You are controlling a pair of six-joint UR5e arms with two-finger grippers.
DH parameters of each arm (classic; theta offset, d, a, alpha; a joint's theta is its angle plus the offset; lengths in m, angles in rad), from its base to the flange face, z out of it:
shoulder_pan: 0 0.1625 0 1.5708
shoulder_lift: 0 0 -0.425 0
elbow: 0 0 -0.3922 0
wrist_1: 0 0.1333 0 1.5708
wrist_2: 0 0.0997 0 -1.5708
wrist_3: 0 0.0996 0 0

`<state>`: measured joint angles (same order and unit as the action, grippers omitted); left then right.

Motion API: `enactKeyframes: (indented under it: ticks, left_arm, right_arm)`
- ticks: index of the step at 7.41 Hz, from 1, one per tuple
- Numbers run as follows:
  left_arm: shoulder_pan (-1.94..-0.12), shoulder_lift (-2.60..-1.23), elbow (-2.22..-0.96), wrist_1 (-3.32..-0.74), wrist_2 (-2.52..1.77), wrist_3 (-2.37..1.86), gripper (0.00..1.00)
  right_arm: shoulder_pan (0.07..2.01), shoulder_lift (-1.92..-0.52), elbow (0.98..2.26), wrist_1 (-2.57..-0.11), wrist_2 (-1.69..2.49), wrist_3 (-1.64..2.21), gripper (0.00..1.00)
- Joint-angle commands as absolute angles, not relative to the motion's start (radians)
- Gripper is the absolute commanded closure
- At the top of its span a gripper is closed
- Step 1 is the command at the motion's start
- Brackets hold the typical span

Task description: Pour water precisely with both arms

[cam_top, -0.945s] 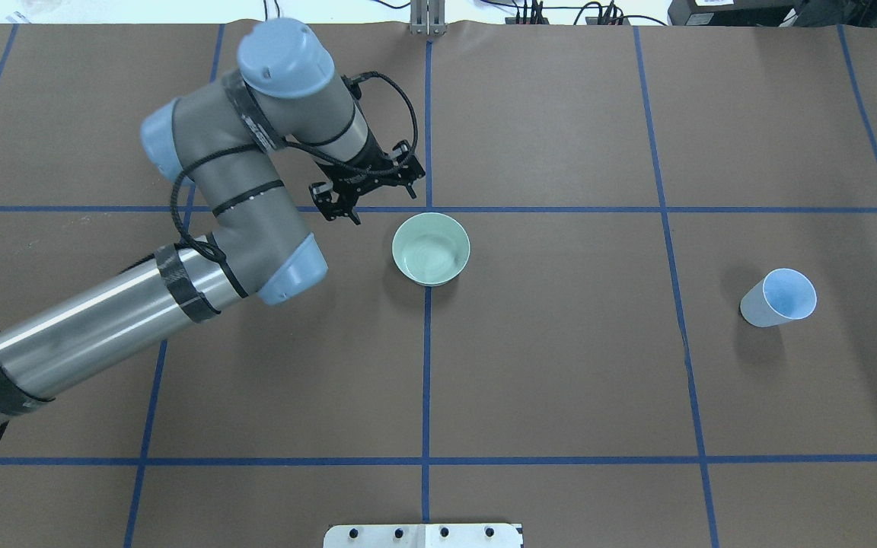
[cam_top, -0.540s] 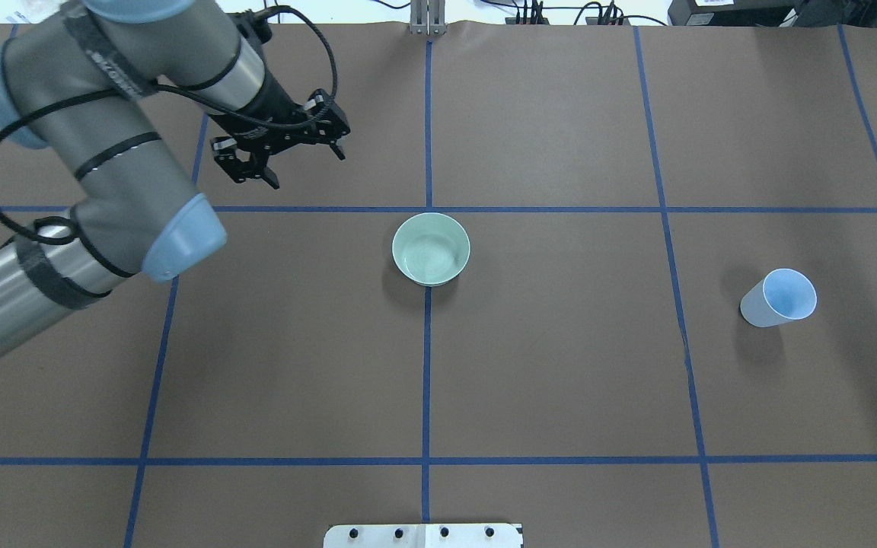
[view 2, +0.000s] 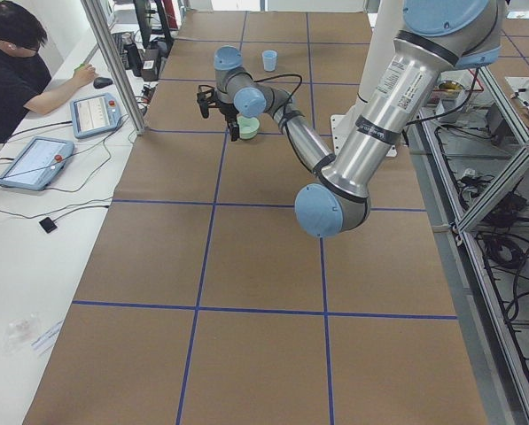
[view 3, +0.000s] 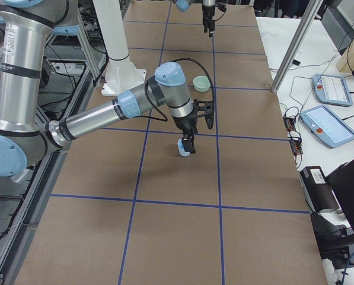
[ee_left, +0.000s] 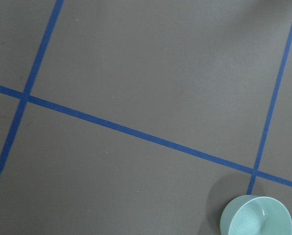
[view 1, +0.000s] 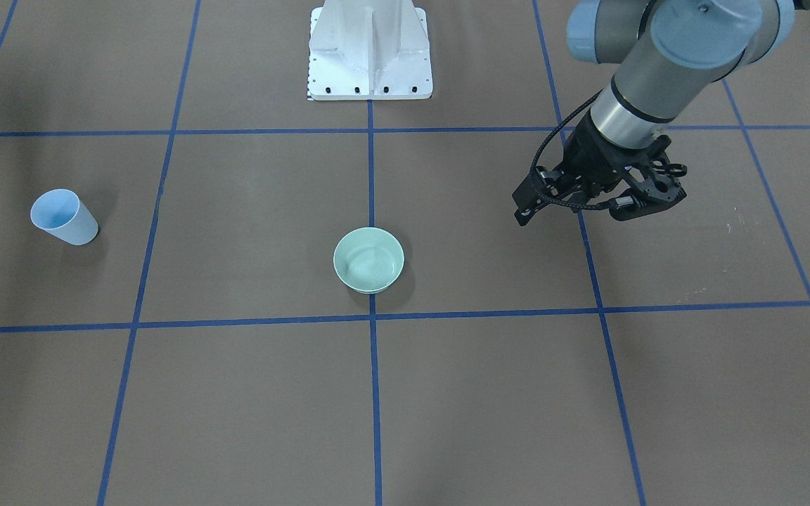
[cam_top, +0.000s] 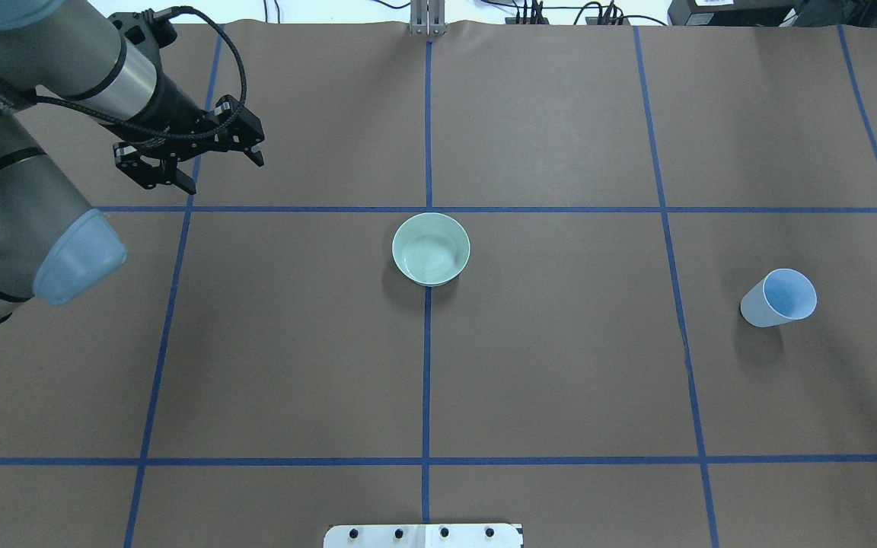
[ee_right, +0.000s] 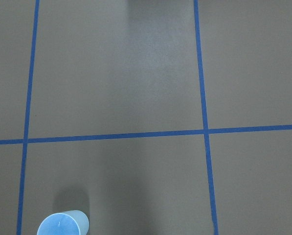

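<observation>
A pale green bowl [cam_top: 431,249] stands at the table's middle. It also shows in the front view [view 1: 368,259] and at the left wrist view's lower right [ee_left: 257,215]. A light blue cup [cam_top: 778,297] stands upright far to the right, also in the right wrist view [ee_right: 62,224]. My left gripper [cam_top: 223,174] is open and empty, raised well left of the bowl. My right gripper [view 3: 188,142] shows only in the exterior right view, over the cup; it is open.
Brown paper with blue tape grid lines covers the table [cam_top: 560,380]. The white pedestal base [view 1: 369,49] stands at the robot's edge. An operator [view 2: 16,62] sits at a side desk with tablets beyond the table's far edge.
My left arm has drawn back from beside the bowl, up and to the left, gripper open and empty throughout. Bowl and cup have not moved.
</observation>
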<state>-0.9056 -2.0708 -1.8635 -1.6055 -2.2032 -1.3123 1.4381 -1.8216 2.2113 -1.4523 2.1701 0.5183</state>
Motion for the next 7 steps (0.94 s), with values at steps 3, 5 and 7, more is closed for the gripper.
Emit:
enactKeyframes:
  ticks: [3, 5, 7]
  left_arm:
    - [-0.907, -2.014, -1.898, -1.608, -2.189, -1.31, 0.0]
    - [-0.907, -1.988, -1.908, -1.609, -2.166, -1.305, 0.0]
    - [-0.908, -1.933, -1.927, -1.605, -2.145, -1.127, 0.0]
  right_arm:
    - [1.101, -1.98, 2.327, -1.246, 1.927, 0.886, 0.0]
    - [0.917, -2.006, 2.368, -1.238, 1.747, 1.125, 0.01]
    - [0.638, -2.008, 2.378, -1.236, 1.476, 1.306, 0.01]
